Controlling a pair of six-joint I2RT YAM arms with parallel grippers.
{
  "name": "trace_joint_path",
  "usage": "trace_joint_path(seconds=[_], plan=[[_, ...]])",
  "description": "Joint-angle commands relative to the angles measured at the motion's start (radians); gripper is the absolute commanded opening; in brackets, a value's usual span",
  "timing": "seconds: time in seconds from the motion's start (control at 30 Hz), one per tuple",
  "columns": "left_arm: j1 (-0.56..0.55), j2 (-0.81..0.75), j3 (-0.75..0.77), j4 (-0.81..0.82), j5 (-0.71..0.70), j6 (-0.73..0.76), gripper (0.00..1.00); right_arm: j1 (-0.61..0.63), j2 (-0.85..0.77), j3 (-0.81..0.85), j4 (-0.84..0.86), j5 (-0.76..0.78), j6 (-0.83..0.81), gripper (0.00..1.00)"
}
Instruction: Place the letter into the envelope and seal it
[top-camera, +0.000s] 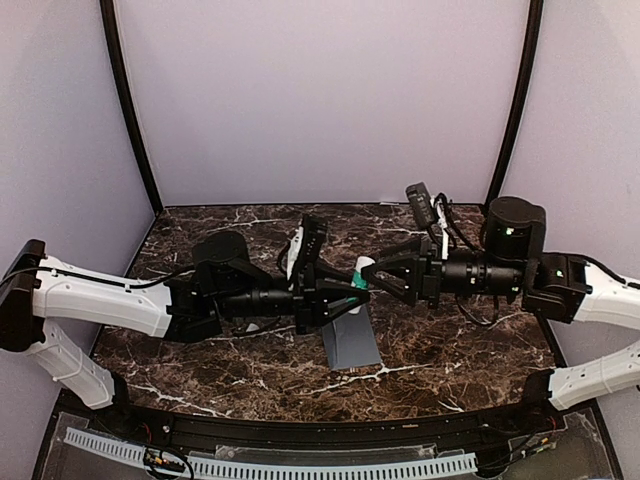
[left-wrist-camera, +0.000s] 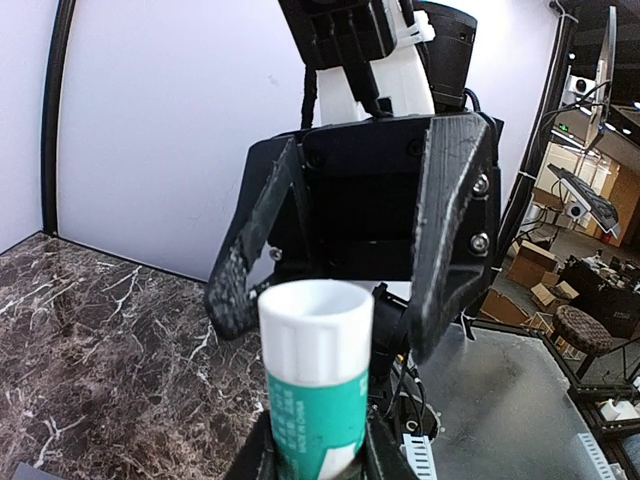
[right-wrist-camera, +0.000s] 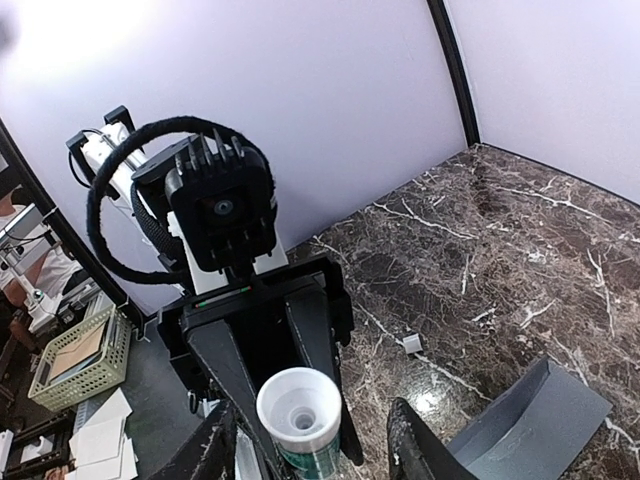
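Observation:
My left gripper is shut on a white-and-green glue stick and holds it roughly upright above the table. The stick's white cap is at my right gripper. That gripper is open, and its black fingers flank the cap with gaps on both sides. In the right wrist view the cap sits between the right fingertips. The grey envelope lies on the marble below the two grippers, with its flap lifted. The letter is out of view.
A small white scrap lies on the marble table near the envelope. Purple walls close the table at the back and both sides. Off the table are a wicker basket and white sheets.

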Motion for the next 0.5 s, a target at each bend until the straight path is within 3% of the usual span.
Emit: trace_joint_path(seconds=[0.0,0.47], plan=[[0.0,-0.002,-0.002,0.041,0.011,-0.015,0.0,0.024,0.031,0.046,0.05,0.005,-0.018,0.47],[0.0,0.0,-0.007,0.033,-0.004,-0.008,0.0,0.038,0.064,0.074,0.07,0.035,-0.021,0.4]])
